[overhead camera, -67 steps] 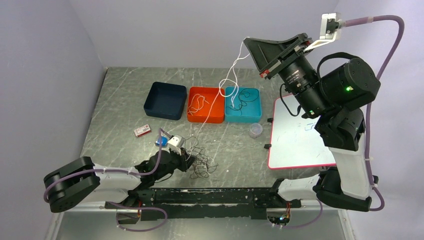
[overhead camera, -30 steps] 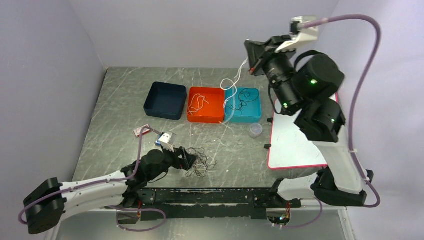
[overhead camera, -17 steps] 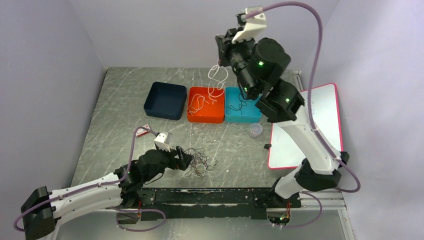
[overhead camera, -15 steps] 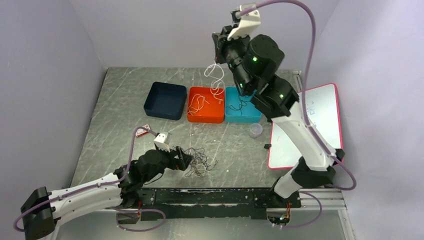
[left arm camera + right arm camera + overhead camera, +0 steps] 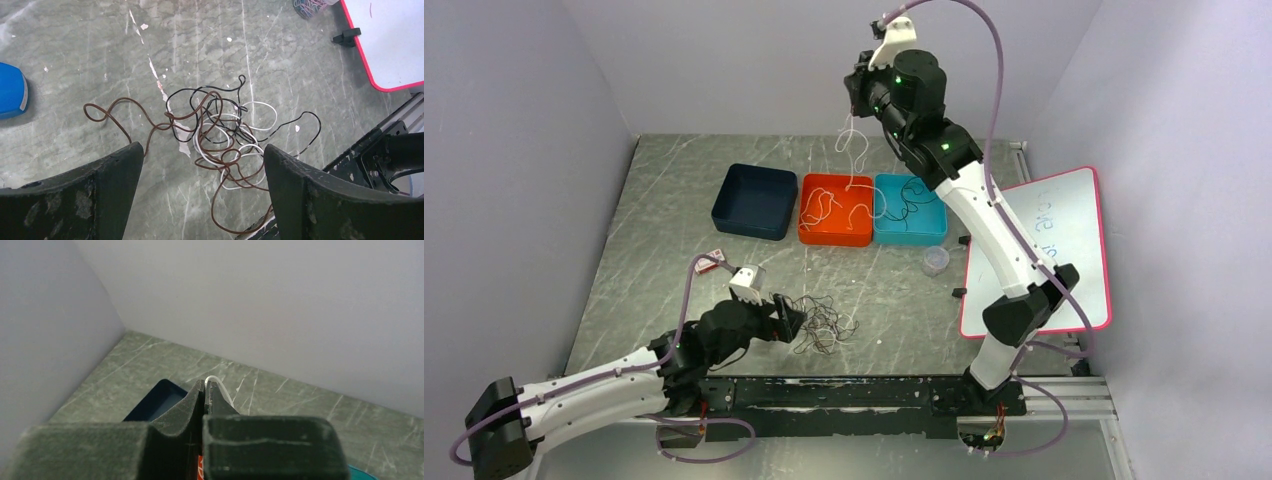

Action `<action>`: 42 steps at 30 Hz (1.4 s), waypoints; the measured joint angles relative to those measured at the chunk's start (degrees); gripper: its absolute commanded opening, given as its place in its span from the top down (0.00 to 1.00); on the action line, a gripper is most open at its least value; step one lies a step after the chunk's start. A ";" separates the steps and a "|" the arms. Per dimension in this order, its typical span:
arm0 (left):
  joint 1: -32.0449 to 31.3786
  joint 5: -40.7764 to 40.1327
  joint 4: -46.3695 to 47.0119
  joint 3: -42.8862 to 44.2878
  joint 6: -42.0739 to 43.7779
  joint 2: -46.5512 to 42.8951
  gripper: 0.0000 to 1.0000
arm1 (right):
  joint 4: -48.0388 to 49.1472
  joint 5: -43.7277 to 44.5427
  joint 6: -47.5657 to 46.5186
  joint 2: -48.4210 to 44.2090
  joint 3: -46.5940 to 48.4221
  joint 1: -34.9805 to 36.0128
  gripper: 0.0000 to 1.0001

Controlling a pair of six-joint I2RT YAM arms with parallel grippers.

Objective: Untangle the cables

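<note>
Pale lilac walls are closing round three sides of the grey, white-veined stone tabletop (image 5: 674,200) where we are sorting the cables. The pink-edged whiteboard (image 5: 1064,250) is lying along the right side. Three square plastic trays are sitting in a row at the back: dark blue (image 5: 749,232), orange (image 5: 834,240) and teal (image 5: 909,240), the last two already holding loose wires.

By the front rail, a knot of brown, black and white wires (image 5: 220,135) is waiting. The left gripper (image 5: 200,155) is hovering low over it, jaws spread wide and holding nothing. High at the back, the right gripper (image 5: 206,387) is pressed together on a thin white cable (image 5: 215,378), which is dangling in curls toward the orange tray.

We are judging the step in hand to be the drop-off. It is best done by lowering until the curls are gathering inside the orange walls and only then letting go, so that no tail is trailing over the teal rim next door.

The back wall is standing close behind the raised arm, so the safe travel is downward and forward. Bare stone between the trays and the knot is giving the left arm room to pull a strand away from the rail.
</note>
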 measured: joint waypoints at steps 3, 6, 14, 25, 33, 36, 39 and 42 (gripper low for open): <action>0.00 -0.24 -0.50 0.00 0.00 -0.24 0.06 | 0.07 -2.03 0.79 0.98 -0.17 -0.13 1.00; 0.00 -0.26 -0.63 0.00 -0.15 -0.37 0.06 | 0.17 -3.56 1.46 1.22 -0.50 -0.61 1.00; 0.00 -0.26 -0.63 0.00 -0.92 0.00 0.05 | 1.14 -6.84 3.43 1.20 -4.74 -1.62 1.00; 0.00 -0.17 -1.09 0.00 -1.51 -0.26 0.03 | 1.33 -8.13 5.01 3.15 -12.39 -2.62 1.00; 0.00 -0.15 -2.38 0.11 -2.99 -0.26 0.01 | 1.77 -9.90 6.21 7.76 -16.65 -3.82 1.00; 0.00 -0.24 -4.42 0.90 -3.54 -0.42 0.01 | 1.99 -11.63 6.67 10.23 -17.59 -4.52 0.99; 0.00 -0.44 -6.51 2.49 -3.80 -1.09 0.00 | 2.16 -13.22 6.69 12.31 -19.21 -4.92 0.98; 0.00 -0.74 -7.58 3.93 -3.87 -1.57 0.01 | 2.03 -14.19 6.47 14.60 -19.61 -4.96 0.96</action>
